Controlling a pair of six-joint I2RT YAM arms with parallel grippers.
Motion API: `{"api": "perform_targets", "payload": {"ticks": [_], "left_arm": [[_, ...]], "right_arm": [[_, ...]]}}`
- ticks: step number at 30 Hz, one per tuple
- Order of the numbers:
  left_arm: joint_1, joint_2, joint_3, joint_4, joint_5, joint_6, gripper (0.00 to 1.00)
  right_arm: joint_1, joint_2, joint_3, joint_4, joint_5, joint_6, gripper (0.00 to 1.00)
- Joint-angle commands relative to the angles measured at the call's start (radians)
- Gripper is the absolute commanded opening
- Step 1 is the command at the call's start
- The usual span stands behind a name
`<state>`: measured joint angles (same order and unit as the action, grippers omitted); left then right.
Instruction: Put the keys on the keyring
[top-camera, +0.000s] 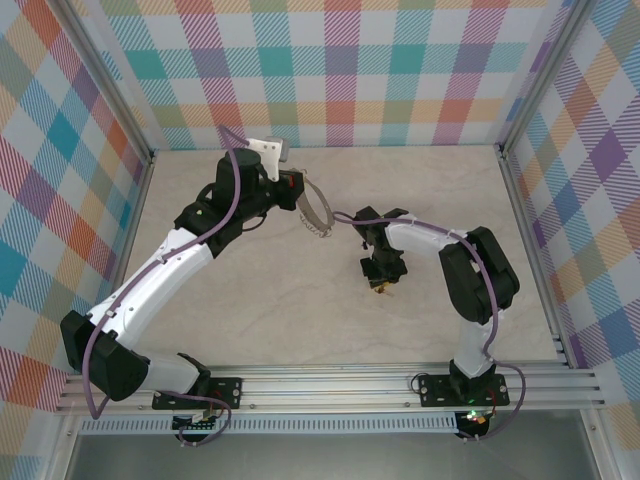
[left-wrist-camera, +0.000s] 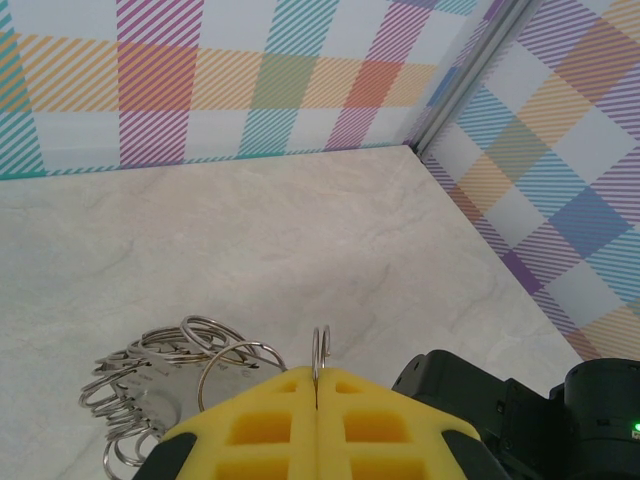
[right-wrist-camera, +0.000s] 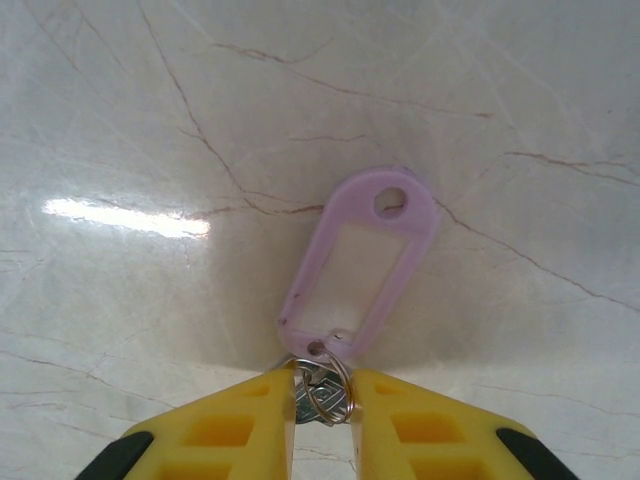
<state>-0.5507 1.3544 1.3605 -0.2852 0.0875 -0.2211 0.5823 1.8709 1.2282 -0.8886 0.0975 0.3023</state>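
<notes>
Between right jaws: key (right-wrist-camera: 318, 392); between left jaws: keyring (left-wrist-camera: 165, 385).

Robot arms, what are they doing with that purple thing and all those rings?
The left gripper is shut on the keyring, pinching one thin ring of it. The right gripper is part open around the key, whose lilac tag sticks out in front. The grippers are apart, so the key isn't on the keyring yet.

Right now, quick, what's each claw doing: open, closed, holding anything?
Left claw: closed, pinching one ring of the keyring.
Right claw: part open around the key, its lilac tag sticking out past the fingertips.
</notes>
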Motion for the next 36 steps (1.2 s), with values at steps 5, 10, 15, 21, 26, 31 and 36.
{"api": "perform_targets", "payload": {"ticks": [5,10,15,21,26,31,36], "left_arm": [[0.014,-0.024,0.0,0.049,0.008,-0.015,0.0],[0.014,-0.024,0.0,0.05,0.006,-0.015,0.0],[0.014,-0.022,0.0,0.052,0.009,-0.016,0.0],[0.015,-0.02,0.0,0.055,0.013,-0.02,0.0],[0.014,-0.02,-0.001,0.055,0.015,-0.019,0.0],[0.014,-0.022,0.002,0.054,0.017,-0.017,0.0],[0.014,-0.022,0.006,0.055,0.022,-0.012,0.0]], "right_arm": [[-0.009,-0.025,0.007,-0.029,-0.005,0.014,0.21],[-0.009,-0.025,0.007,-0.027,-0.005,0.014,0.17],[-0.011,-0.027,0.005,-0.029,-0.006,0.014,0.14],[-0.013,-0.034,0.005,-0.03,-0.005,0.014,0.13],[-0.019,-0.038,0.007,-0.033,-0.011,0.018,0.0],[-0.047,-0.08,0.017,-0.044,-0.025,0.027,0.0],[-0.099,-0.188,0.061,-0.07,-0.071,0.023,0.0]]}}
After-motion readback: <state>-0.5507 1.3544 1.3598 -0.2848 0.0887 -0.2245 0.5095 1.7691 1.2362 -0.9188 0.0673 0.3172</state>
